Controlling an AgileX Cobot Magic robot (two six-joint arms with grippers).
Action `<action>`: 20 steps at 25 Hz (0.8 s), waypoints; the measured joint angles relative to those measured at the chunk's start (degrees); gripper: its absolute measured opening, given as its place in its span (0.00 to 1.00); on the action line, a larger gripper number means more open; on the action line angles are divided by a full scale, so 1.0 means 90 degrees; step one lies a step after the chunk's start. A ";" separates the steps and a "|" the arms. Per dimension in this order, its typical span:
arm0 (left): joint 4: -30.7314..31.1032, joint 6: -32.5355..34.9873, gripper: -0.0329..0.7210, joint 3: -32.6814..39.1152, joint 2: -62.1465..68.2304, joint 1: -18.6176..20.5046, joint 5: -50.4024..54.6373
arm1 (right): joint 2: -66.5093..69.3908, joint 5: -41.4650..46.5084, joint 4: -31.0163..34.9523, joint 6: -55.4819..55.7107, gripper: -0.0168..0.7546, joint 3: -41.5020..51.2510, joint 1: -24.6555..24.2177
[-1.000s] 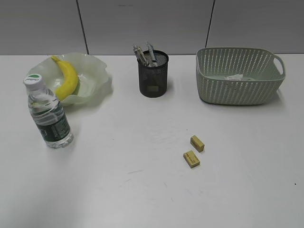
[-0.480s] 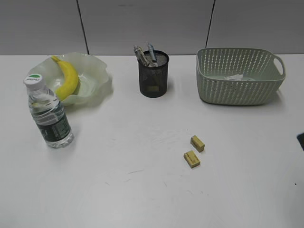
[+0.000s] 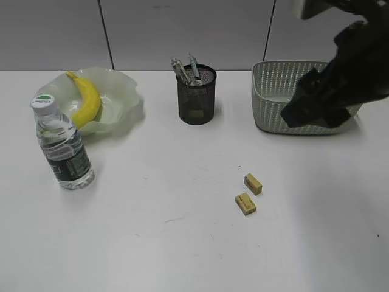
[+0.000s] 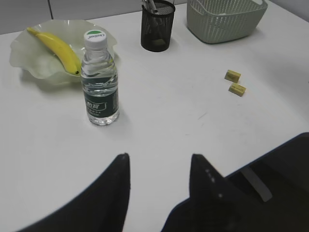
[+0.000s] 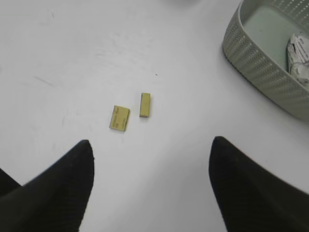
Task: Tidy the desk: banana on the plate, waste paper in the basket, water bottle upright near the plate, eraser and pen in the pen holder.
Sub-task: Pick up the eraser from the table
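Observation:
The banana (image 3: 86,100) lies in the pale green plate (image 3: 124,100). Next to the plate, the water bottle (image 3: 62,148) stands upright. Pens (image 3: 189,67) stick out of the black mesh pen holder (image 3: 196,95). Two yellow erasers (image 3: 252,184) (image 3: 245,204) lie on the desk (image 3: 152,231). The waste paper (image 5: 298,52) sits inside the basket (image 5: 260,58). My right gripper (image 5: 150,142) hangs open above the desk, the erasers (image 5: 120,118) just ahead of it. My left gripper (image 4: 160,156) is open over bare desk, short of the bottle (image 4: 99,84).
My right arm (image 3: 337,79) is a dark shape at the upper right, covering part of the basket (image 3: 273,97). A grey panelled wall runs behind the desk. A dark edge shows at the lower right of the left wrist view.
My right arm has swung into the exterior view from the right and now hangs in front of the basket. The objects have not moved.

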 joint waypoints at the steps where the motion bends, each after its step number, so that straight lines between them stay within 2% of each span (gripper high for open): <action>1: -0.0007 0.0002 0.45 0.0000 0.0000 0.0000 0.0001 | 0.0225 0.0000 0.0021 0.0000 0.78 -0.0183 0.0000; 7: -0.0019 0.0009 0.45 0.0005 -0.0002 0.0000 0.0001 | 0.1619 0.0207 0.0028 -0.0007 0.77 -0.0989 0.0043; 11: -0.0019 0.0009 0.45 0.0005 -0.0002 0.0000 0.0001 | 0.2441 0.0403 -0.0213 -0.0007 0.69 -0.1355 0.0255; 14: -0.0019 0.0009 0.45 0.0005 -0.0002 0.0000 0.0001 | 0.2954 0.0462 -0.0509 -0.0007 0.64 -0.1459 0.0464; 20: -0.0019 0.0009 0.45 0.0005 -0.0007 0.0000 0.0001 | 0.3725 0.0534 -0.0607 0.0090 0.63 -0.1504 0.0558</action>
